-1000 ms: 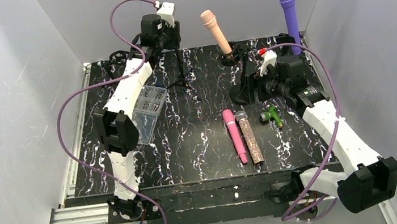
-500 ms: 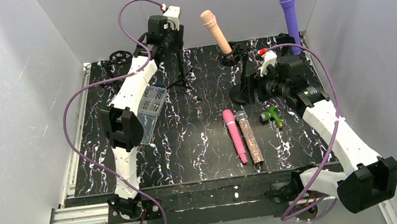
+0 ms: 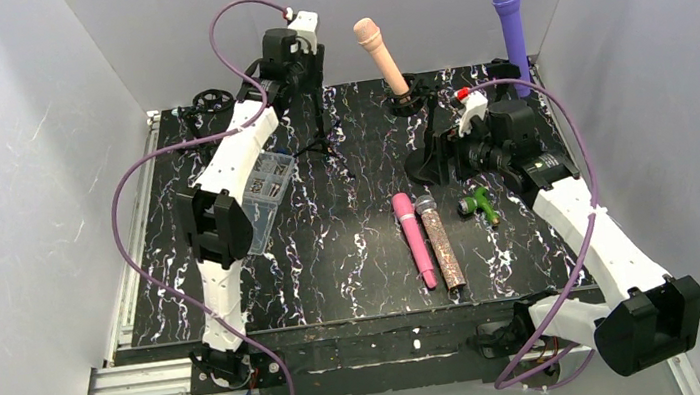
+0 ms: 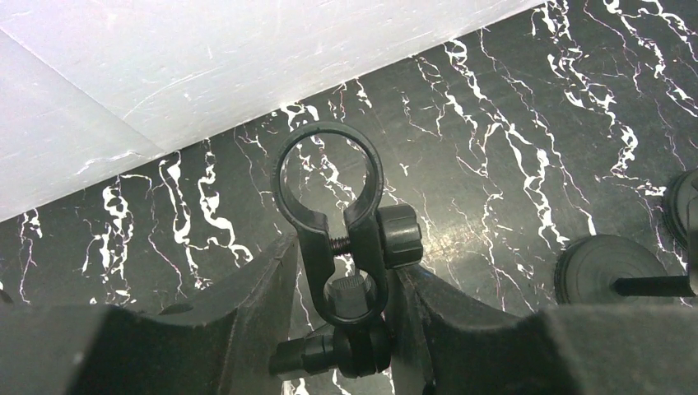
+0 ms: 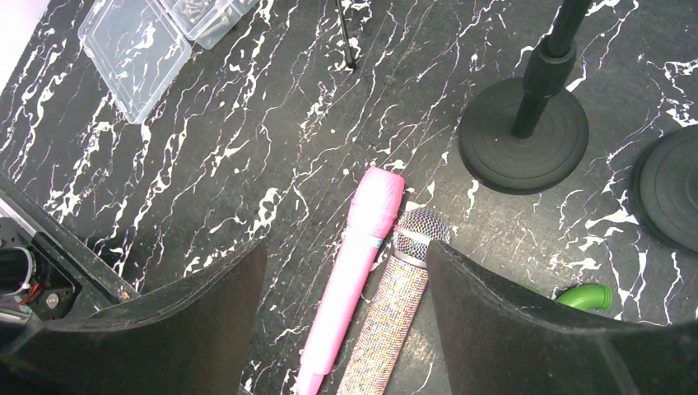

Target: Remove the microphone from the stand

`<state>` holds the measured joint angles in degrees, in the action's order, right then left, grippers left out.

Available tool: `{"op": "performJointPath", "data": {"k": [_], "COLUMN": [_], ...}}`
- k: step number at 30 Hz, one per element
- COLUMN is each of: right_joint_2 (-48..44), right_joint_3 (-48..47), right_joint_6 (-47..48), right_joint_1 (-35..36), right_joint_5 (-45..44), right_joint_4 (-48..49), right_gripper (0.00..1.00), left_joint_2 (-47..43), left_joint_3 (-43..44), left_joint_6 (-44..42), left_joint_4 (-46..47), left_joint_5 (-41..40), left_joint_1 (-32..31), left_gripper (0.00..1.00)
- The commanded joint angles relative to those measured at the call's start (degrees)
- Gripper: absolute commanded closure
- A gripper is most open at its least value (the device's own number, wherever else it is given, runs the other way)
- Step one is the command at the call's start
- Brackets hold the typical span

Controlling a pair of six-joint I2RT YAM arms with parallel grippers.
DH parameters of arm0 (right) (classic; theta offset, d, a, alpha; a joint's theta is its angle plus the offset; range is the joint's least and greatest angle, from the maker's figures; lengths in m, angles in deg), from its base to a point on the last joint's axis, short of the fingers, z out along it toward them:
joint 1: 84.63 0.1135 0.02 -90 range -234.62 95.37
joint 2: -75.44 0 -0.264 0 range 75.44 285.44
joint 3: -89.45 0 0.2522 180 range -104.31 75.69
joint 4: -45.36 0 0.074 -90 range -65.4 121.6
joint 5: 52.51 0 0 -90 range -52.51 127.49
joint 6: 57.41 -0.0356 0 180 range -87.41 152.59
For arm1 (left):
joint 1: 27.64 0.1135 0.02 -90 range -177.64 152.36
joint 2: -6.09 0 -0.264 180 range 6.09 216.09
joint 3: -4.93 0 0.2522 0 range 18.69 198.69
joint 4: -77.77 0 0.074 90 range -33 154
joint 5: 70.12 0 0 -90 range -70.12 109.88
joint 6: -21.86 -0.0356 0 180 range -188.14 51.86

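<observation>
A thin black tripod stand (image 3: 319, 121) rises at the back left. Its ring clamp (image 4: 315, 239) holds nothing. My left gripper (image 3: 306, 62) (image 4: 342, 263) is shut on the clamp's neck just below the ring. A peach microphone (image 3: 379, 53) sits tilted in a round-based stand (image 5: 523, 140). A purple microphone (image 3: 509, 22) stands upright in a stand at the back right. My right gripper (image 3: 449, 153) (image 5: 346, 251) hangs open above the table. Below it, a pink microphone (image 3: 415, 240) (image 5: 362, 222) and a glitter microphone (image 3: 440, 245) (image 5: 395, 313) lie side by side.
A clear plastic box (image 3: 265, 193) (image 5: 136, 53) with its lid open lies beside the left arm. A small green piece (image 3: 478, 205) (image 5: 586, 296) rests right of the lying microphones. Another round base (image 5: 671, 189) (image 4: 609, 267) is nearby. Grey walls close in the black marbled table (image 3: 334, 260).
The left arm has shifted a little toward the right at the tripod stand's top, then stayed put. The right arm has not moved.
</observation>
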<state>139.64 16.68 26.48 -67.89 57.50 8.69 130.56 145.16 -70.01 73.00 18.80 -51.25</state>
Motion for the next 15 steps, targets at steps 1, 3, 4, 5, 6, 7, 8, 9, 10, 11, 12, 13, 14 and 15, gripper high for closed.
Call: {"op": "performJointPath", "data": {"k": [1, 3, 4, 5, 6, 7, 8, 9, 10, 11, 12, 13, 14, 15], "right_joint_2": [-1.4, -1.5, -1.5, -1.6, -1.6, -1.6, -1.6, -1.6, -1.6, -1.6, -1.6, -1.6, -1.6, -1.6], "right_joint_3": [0.2, 0.2, 0.2, 0.3, 0.3, 0.4, 0.4, 0.5, 0.5, 0.6, 0.6, 0.6, 0.7, 0.8], "right_joint_6": [-0.5, -0.6, -0.5, -0.6, -0.6, -0.6, -0.6, -0.6, -0.6, -0.6, -0.7, -0.7, -0.7, -0.7], "right_joint_1": [-0.6, -0.7, -0.8, -0.9, -1.0, -1.1, -1.1, -1.2, -1.2, -1.2, -1.3, -1.3, -1.3, -1.3], "right_joint_5": [1.2, 1.2, 1.3, 1.3, 1.3, 1.4, 1.4, 1.5, 1.6, 1.7, 1.7, 1.8, 1.8, 1.8], "right_joint_4": [2.4, 2.4, 2.4, 2.4, 2.4, 2.5, 2.5, 2.5, 2.5, 2.6, 2.6, 2.7, 2.7, 2.7], "right_gripper": [0.2, 0.2, 0.2, 0.2, 0.2, 0.2, 0.2, 0.2, 0.2, 0.2, 0.2, 0.2, 0.2, 0.2], "left_joint_2": [6.3, 6.0, 5.9, 5.8, 5.6, 5.3, 5.0, 4.6, 4.3, 4.1, 3.8, 3.5, 3.3, 3.0], "left_joint_3": [-7.3, -8.8, -9.4, -10.0, -10.7, -11.6, -12.3, -13.3, -14.0, -14.6, -15.1, -15.8, -16.3, -16.9], "left_joint_6": [-0.9, -0.4, -0.2, 0.2, 0.5, 0.9, 1.2, 1.4, 1.4, 1.5, 3.2, 3.6, 4.0, 4.3], "left_joint_4": [-12.3, -11.7, -11.3, -10.9, -10.5, -10.0, -9.5, -9.4, -8.6, -7.7, -7.4, -7.4, -7.3, -7.3], "left_joint_5": [-2.0, -1.5, -1.4, -1.2, -1.1, -0.8, -0.5, -0.2, -0.1, -0.1, 0.0, 0.1, 0.1, 0.2], "left_joint_1": [-0.6, -0.6, -0.6, -0.6, -0.6, -0.6, -0.6, -0.6, -0.6, -0.6, -0.5, -0.4, -0.3, -0.3], "left_gripper": [1.0, 1.0, 1.0, 1.0, 1.0, 1.0, 1.0, 1.0, 1.0, 1.0, 1.0, 1.0, 1.0, 1.0]}}
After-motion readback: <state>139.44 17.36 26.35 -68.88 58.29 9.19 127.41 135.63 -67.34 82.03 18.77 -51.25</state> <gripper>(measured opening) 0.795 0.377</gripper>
